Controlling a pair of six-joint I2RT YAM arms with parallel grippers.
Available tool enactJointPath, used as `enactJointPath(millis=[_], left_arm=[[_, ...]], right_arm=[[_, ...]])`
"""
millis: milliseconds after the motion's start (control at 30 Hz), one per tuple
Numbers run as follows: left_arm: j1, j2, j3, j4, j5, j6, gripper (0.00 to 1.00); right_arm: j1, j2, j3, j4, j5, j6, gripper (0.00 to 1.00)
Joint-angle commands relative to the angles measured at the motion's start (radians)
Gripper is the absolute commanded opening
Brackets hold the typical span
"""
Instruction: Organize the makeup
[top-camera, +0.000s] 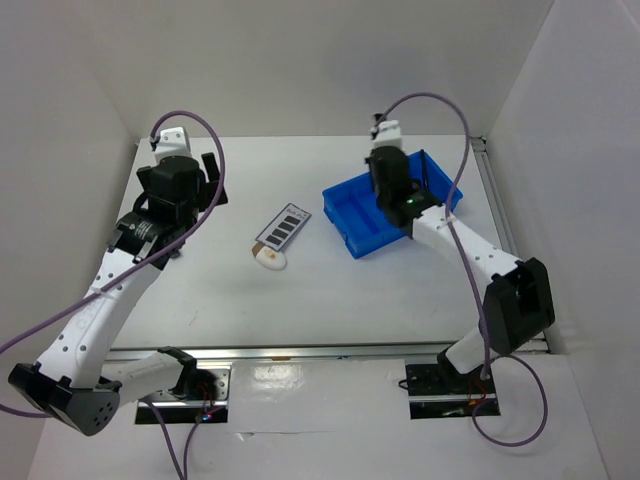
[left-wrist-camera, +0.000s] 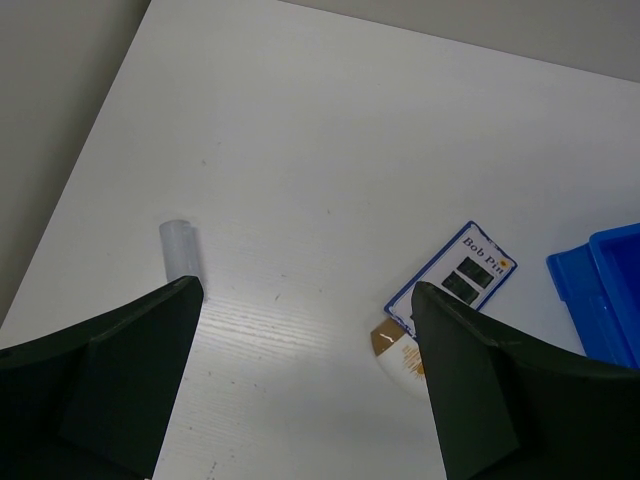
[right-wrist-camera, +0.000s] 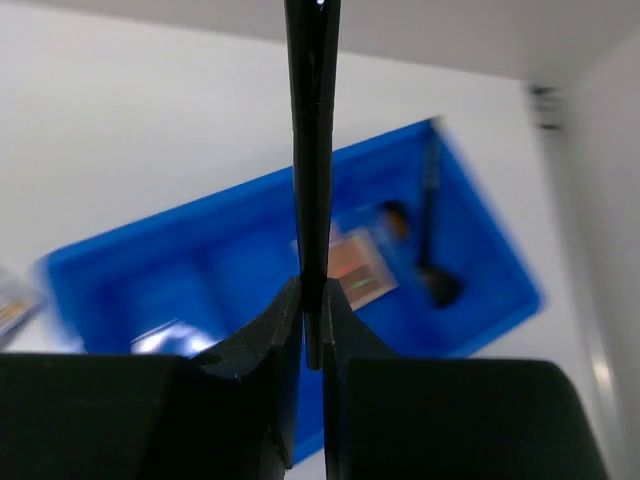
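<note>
Our right claw (right-wrist-camera: 312, 300) is clenched on a thin black makeup brush (right-wrist-camera: 312, 150), held above the blue compartmented plastic tray (right-wrist-camera: 240, 250). Our left claw (left-wrist-camera: 305, 290) gapes wide and empty, well left of that tray, over the white table (left-wrist-camera: 300, 150).

Overhead camera looks down from six o'clock; both wrist cameras ride nearer, all three sharing the blue tray (top-camera: 350, 215) (left-wrist-camera: 612, 290) (right-wrist-camera: 225, 262).
</note>
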Motion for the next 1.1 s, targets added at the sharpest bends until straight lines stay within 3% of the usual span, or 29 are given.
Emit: enactJointPath(millis=[0, 133, 367, 500, 1067], left_arm=[[-0.004, 0.009, 0.033, 0.02, 0.007, 0.012, 1.0], [-0.004, 0.03, 0.033, 0.03, 0.018, 0.012, 1.0], [-0.004, 0.065, 0.079, 0.03, 0.018, 0.032, 1.0], [-0.004, 0.09, 0.088, 0.03, 0.027, 0.032, 1.0], [-0.004, 0.11, 0.128, 0.03, 0.062, 0.032, 1.0]], right_arm=[[-0.158, 0.056, 0.029, 0.193, 0.051, -0.225, 0.02], [-0.282, 0.144, 0.077, 0.295, -0.012, -0.271, 0.02], [-0.397, 0.372, 0.215, 0.299, -0.023, -0.32, 0.03], [-0.429, 0.494, 0.322, 0.19, 0.006, -0.296, 0.03], [-0.44, 0.461, 0.273, -0.013, 0.017, -0.13, 0.04]])
